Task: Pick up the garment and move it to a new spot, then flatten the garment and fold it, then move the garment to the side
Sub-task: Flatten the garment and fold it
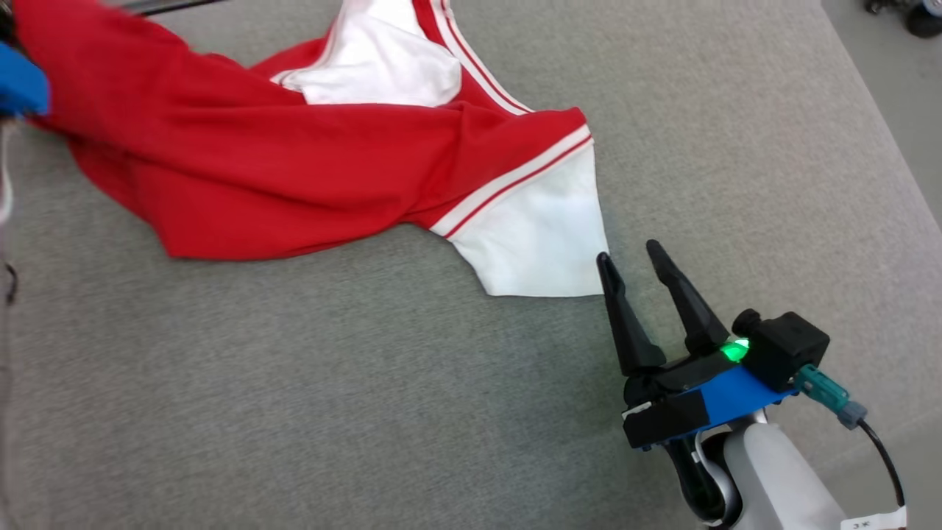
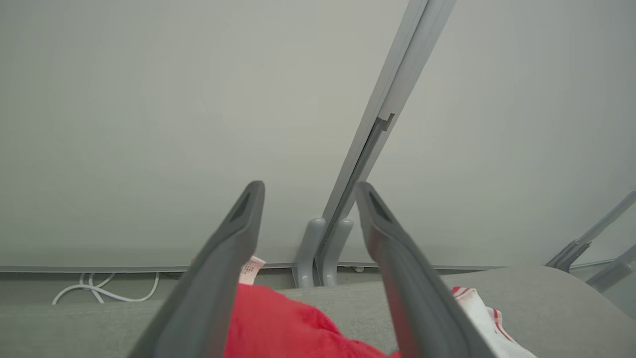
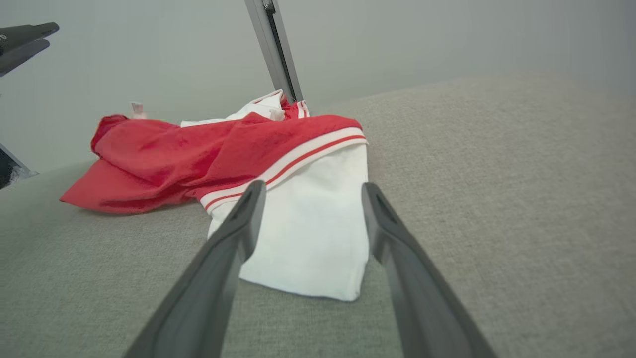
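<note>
1. At the far left, the left gripper (image 2: 309, 185) is released. In its wrist view the two dark fingers stand wide apart with nothing between the tips, and red cloth lies below them.
2. The red and white garment (image 1: 294, 169) lies crumpled on the grey fabric-covered surface (image 1: 368, 412). It spreads across the upper left and middle of the head view, its red body bunched in long folds.
3. A white panel (image 1: 383, 66), bordered by red and white stripes, shows at the top of the heap.
4. A white sleeve (image 1: 537, 243), set off by a white and red stripe, lies flat and reaches toward the lower right.
5. The right gripper (image 1: 628, 250) sits at the lower right, released and empty, its fingers apart. Its tips are just beside the sleeve's hem corner; I cannot tell whether they touch it.
6. A green light (image 1: 734, 350) glows on that gripper's mount.
</note>
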{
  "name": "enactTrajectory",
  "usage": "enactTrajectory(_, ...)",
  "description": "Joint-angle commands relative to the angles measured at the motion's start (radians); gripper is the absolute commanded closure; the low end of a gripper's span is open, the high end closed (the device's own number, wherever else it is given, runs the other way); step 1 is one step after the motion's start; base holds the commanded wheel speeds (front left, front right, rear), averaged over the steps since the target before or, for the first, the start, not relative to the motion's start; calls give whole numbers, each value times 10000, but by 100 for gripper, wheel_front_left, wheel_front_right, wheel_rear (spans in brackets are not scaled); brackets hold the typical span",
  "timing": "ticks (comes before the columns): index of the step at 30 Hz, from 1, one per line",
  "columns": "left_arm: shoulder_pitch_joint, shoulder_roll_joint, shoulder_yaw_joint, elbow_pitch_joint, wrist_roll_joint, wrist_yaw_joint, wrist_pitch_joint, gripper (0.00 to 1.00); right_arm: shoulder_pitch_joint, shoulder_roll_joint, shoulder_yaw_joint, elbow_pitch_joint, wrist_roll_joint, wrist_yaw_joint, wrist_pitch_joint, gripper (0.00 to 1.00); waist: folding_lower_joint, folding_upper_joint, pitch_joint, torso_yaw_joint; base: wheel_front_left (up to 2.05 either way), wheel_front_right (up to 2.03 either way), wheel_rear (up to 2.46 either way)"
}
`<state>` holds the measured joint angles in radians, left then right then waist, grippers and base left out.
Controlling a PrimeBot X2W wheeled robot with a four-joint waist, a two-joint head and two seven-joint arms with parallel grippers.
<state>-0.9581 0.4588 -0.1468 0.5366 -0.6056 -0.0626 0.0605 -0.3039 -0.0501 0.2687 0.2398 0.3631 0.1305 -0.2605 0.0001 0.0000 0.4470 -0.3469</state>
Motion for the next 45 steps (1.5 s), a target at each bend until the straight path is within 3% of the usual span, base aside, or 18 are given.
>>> enactTrajectory(1,309,-53,-56,137,-186,-104,109,0,-67,-6,-114,-22,-1,5,-54,0,-1,0,-115,166,0,0,0)
enactTrajectory(7,1390,-466,-498,250,-621,-447,336,0,90,-6,-437,-19,-260,5,-57,0,-1,0,-711,951,0,0,0)
enactTrajectory(12,2528,-838,-662,-79,-848,-539,-297,0,279,-9,-671,57,-462,5,-55,0,-1,0,-1276,1523,0,0,0)
enactTrajectory(19,4370,-1437,-1085,-434,-447,-272,-1555,0,679,-10,-1187,-72,-568,5,145,0,-1,0,-1894,1989,0,0,0)
enactTrajectory(25,5107,-1945,-1850,-229,4,-72,-1550,0,1014,-10,-1551,-381,-678,5,389,0,-1,0,-2060,2082,0,0,0)
enactTrajectory(34,3988,-2219,-2070,1145,411,881,-892,0,887,-10,-1262,-643,-386,5,525,0,-1,0,-1549,1578,0,0,0)
enactTrajectory(41,2827,-1879,-1667,2373,515,1975,-524,0,634,-9,-942,-477,-104,5,345,0,-1,0,-917,869,0,0,0)
enactTrajectory(45,2475,-1701,-1601,2701,462,2045,-264,0,602,-10,-899,-384,-11,5,256,0,-1,0,-688,636,0,0,0)
